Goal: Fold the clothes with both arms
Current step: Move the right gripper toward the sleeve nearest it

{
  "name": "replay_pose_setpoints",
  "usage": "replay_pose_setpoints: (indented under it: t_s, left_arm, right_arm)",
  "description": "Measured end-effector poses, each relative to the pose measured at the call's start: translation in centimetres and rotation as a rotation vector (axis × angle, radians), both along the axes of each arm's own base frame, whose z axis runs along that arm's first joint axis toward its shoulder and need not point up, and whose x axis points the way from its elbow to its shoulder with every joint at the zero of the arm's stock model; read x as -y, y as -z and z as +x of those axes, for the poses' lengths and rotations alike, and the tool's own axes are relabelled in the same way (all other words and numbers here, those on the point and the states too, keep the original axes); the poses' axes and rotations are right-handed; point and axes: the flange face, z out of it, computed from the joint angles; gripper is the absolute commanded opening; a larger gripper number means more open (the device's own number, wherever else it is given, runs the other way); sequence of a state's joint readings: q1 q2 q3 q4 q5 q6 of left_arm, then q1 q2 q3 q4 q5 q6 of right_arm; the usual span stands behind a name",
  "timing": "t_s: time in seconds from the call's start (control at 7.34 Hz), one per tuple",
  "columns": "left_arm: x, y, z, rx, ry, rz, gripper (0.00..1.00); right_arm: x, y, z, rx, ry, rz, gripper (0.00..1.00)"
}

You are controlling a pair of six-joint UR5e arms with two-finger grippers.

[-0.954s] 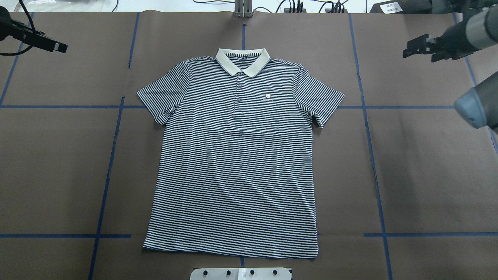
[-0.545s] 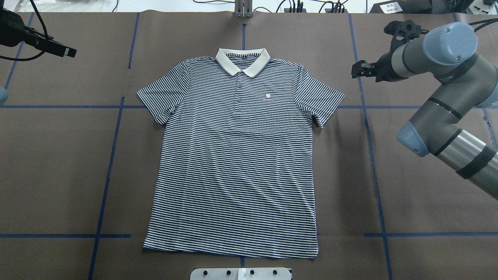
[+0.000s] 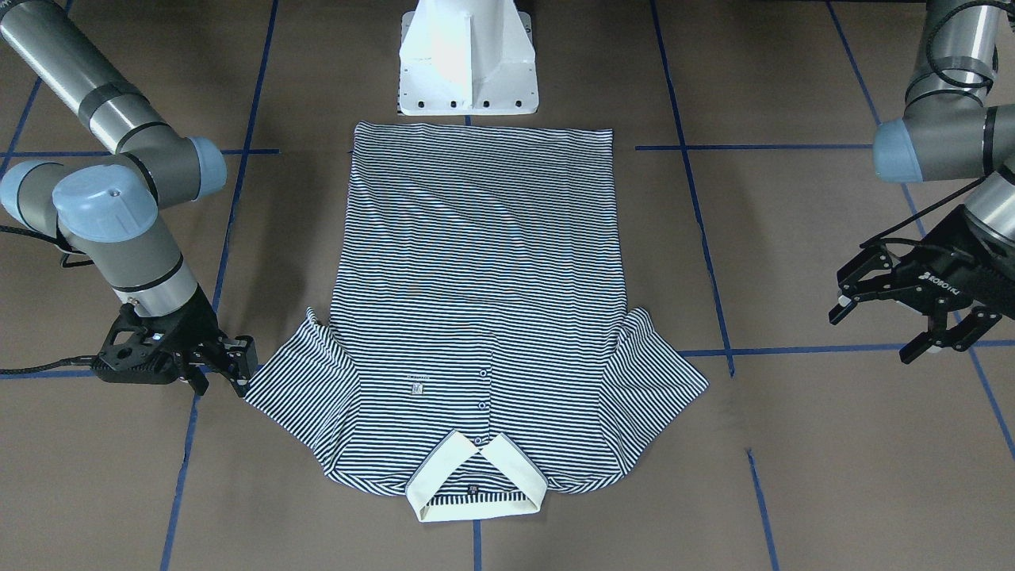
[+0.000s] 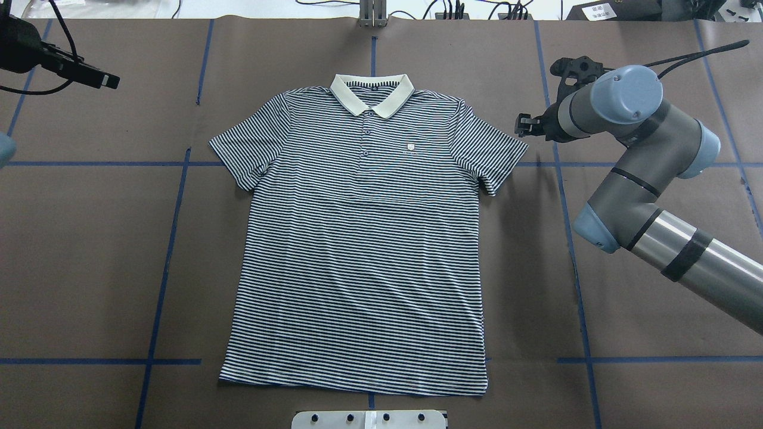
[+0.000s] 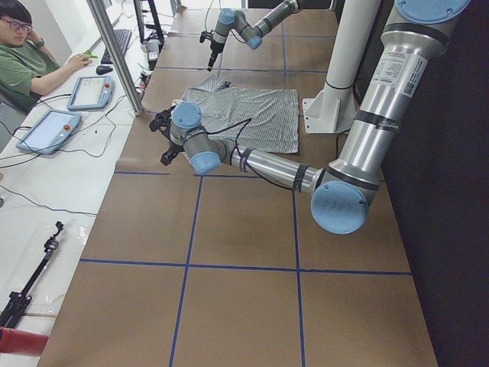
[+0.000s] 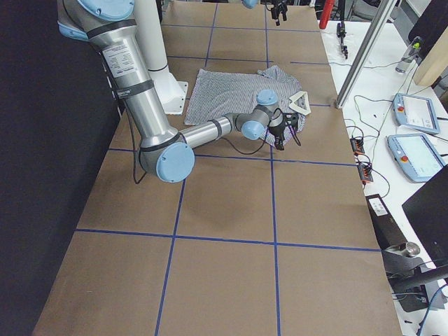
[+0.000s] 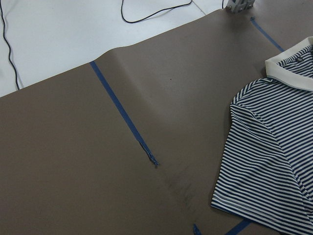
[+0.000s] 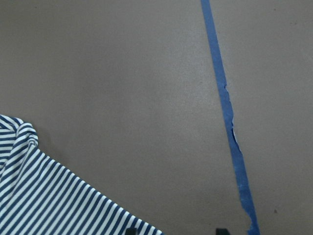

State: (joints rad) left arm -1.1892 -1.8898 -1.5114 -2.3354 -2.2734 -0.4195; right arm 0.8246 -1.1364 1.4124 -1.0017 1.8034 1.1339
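Showing the polo shirt (image 4: 363, 238) lying flat, front up, at the middle of the brown table (image 4: 89, 250), collar (image 4: 372, 95) pointing away from the white pedestal (image 3: 468, 63). Hovering the right gripper (image 3: 220, 379) just beside the tip of the sleeve (image 4: 495, 152) on that side, half closing its fingers and gripping nothing. Hanging the left gripper (image 3: 871, 337) well apart from the shirt, spreading open and carrying nothing.
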Motion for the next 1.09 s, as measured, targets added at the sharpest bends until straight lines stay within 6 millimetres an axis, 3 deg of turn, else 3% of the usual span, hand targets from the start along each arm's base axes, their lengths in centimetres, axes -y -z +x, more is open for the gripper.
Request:
replay_pose_setpoints:
  t_s: [0.55, 1.09]
  left_arm:
    - [-0.1, 0.1, 0.0, -0.002, 0.0, 0.004, 1.0]
    - [-0.1, 0.1, 0.0, -0.002, -0.001, 0.007, 1.0]
  right_arm:
    - [-1.0, -0.8, -2.3, -0.026, 0.013, 0.001, 0.58]
    - [-1.3, -1.1, -2.8, -0.031, 0.02, -0.002, 0.54]
